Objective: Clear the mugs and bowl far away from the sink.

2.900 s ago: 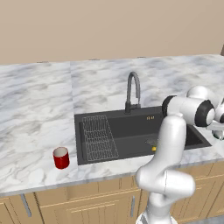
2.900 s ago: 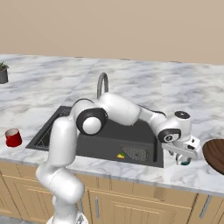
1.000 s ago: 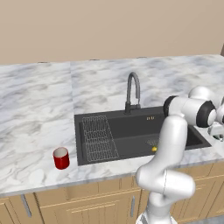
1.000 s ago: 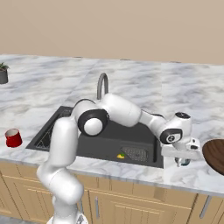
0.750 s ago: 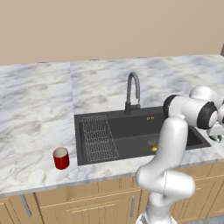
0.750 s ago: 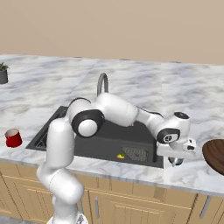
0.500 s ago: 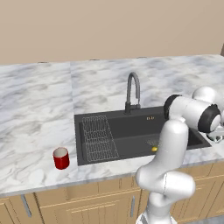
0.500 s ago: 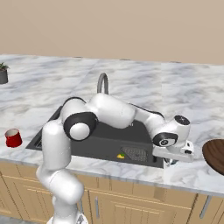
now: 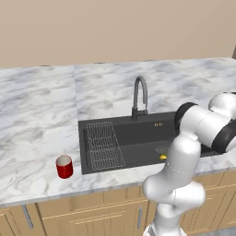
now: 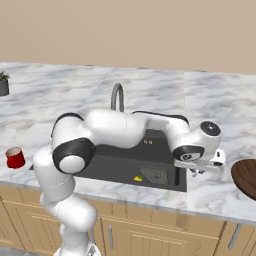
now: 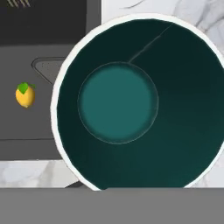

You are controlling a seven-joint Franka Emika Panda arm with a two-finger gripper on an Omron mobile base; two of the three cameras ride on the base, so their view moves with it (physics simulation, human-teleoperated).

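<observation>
The arm has swung its elbow lower over the sink (image 9: pixel 133 138) since a second ago, and the gripper (image 10: pixel 199 169) stays at the basin's right edge, just short of the wooden bowl (image 10: pixel 245 179) on the counter (image 9: pixel 37 110). The hand view looks straight down into a white-rimmed mug (image 11: pixel 118 103) with a teal inside. Whether the jaws have clamped on it, I cannot tell. A lemon (image 11: pixel 25 95) lies in the basin. The red mug (image 9: pixel 64 166) hasn't budged, left of the sink.
</observation>
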